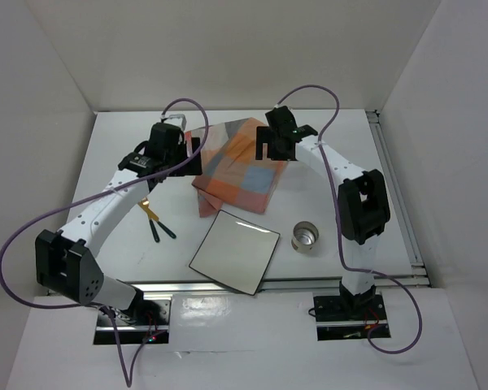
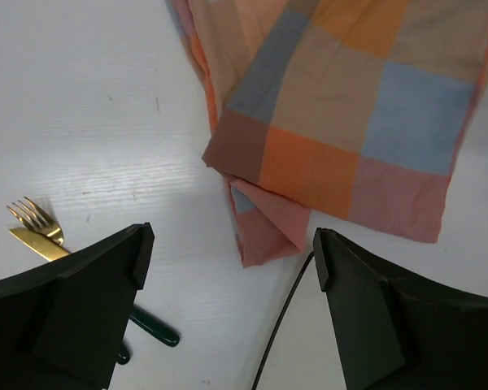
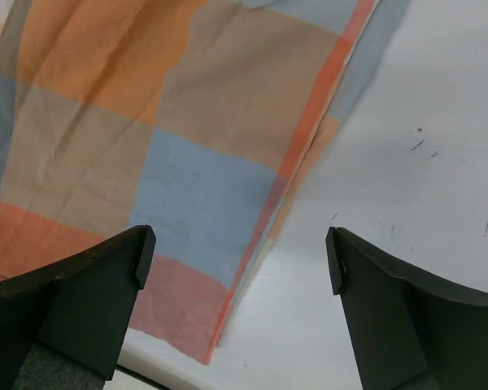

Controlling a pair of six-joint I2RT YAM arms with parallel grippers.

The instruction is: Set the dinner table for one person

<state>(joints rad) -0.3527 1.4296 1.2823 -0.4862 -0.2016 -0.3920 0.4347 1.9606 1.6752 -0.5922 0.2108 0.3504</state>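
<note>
Left gripper (image 2: 228,252) and right gripper (image 3: 236,252) gape wide, empty, above the checked cloth (image 1: 240,166), at twelve o'clock from the plate (image 1: 234,250) on the dinner table (image 1: 305,199), rigid and fixed; the cloth looks limp, best pinched by its edges.

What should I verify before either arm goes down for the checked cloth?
1. The left gripper is open and empty: ok.
2. The right gripper is open and empty: ok.
3. Both are over the checked cloth: ok; their height above it: cannot tell.
4. The cloth lies flat on the table: not ok, it is folded and rumpled.
5. The fork and knife lie apart from the cloth: ok.
6. The plate lies apart from the cloth: cannot tell, its far corner is close to the cloth's near tip.
</note>
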